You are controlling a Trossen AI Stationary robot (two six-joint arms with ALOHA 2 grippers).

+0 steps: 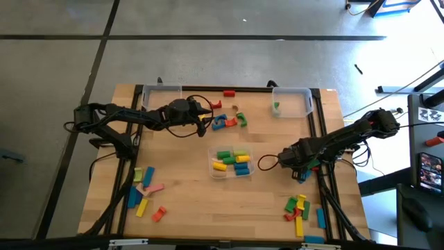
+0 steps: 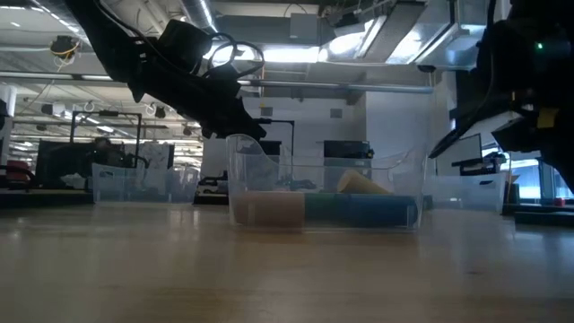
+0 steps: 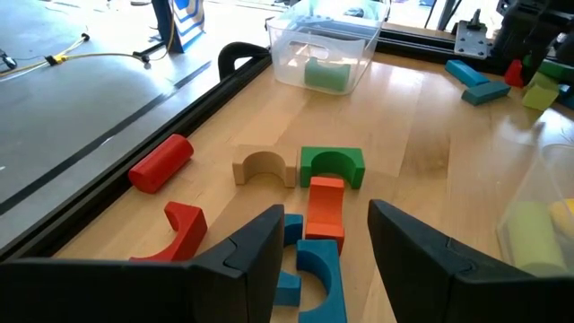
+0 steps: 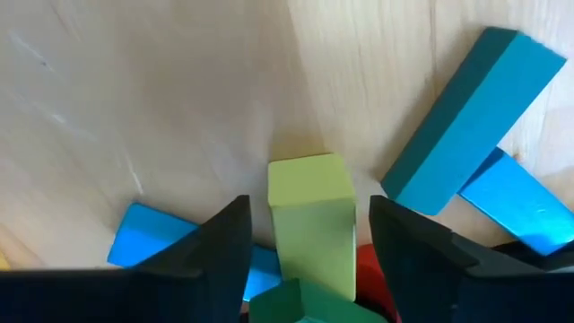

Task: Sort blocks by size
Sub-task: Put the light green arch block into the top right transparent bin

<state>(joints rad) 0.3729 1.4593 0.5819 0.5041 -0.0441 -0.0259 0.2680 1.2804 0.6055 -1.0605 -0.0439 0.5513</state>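
Grey concrete floor all around, and in the middle a pale wooden counter (image 1: 187, 201) edged by a dark frame. Starting at the left, a loose scatter of blocks (image 1: 143, 192) lies near the counter's left front corner, with bare wood around it. Further back the left end effector (image 3: 325, 240) hovers over a small cluster close to the far rail, fingers partly open with nothing between them; just ahead of it lie an orange bar (image 3: 325, 207), a blue arch (image 3: 325, 274), a green arch (image 3: 331, 166), a natural wood arch (image 3: 265, 167) and a red cylinder (image 3: 161, 162), which lies closest to the rail. In the centre a clear bin (image 1: 231, 163) holds yellow, green and blue pieces, open wood on every side. At the back right a second clear bin (image 1: 291, 101) carries one green piece. Over on the right, the right end effector (image 4: 309, 235) sits low near the right rail, jaws partly open around a light green block (image 4: 310, 229), not visibly gripping it, long blue bars (image 4: 466, 121) just beside. Another pile (image 1: 302, 209) waits at the right front corner.
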